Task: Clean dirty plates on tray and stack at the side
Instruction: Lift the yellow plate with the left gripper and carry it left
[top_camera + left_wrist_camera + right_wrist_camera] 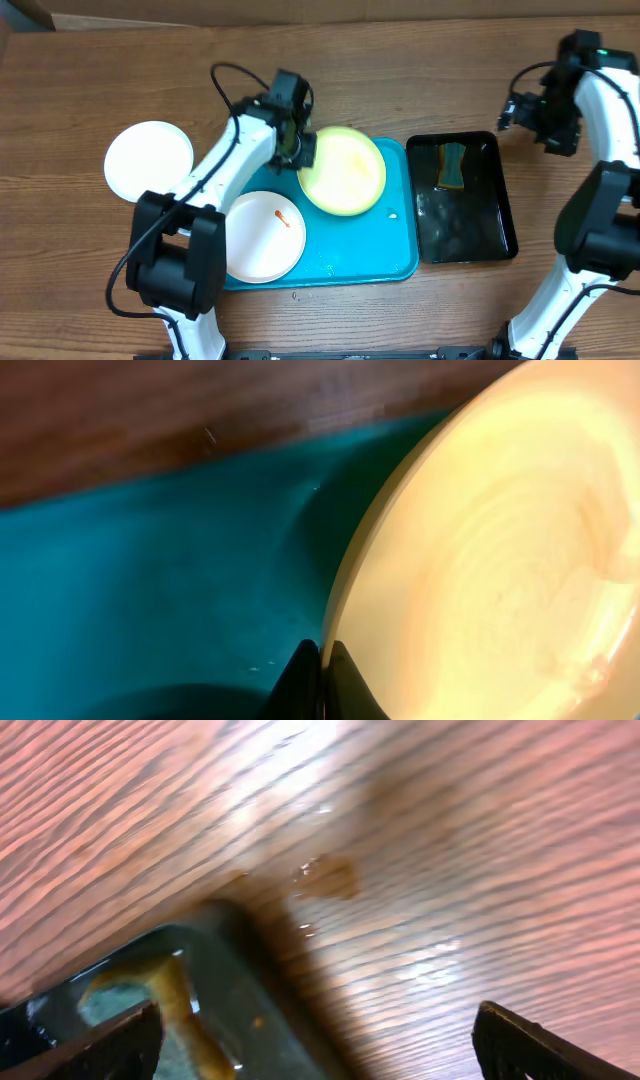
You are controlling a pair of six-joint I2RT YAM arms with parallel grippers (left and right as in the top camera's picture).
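Left gripper (303, 150): jaws pinching the yellow-green plate (345, 170) by its left rim, over the far side of the turquoise tray (400, 255). Right gripper (315, 1040): jaws spread, empty, right of the tray. Judged light, rigid plastic, likely slick when wet; rim grip suits it.

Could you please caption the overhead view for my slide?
Left gripper grips yellow plate by its rim over the tray.
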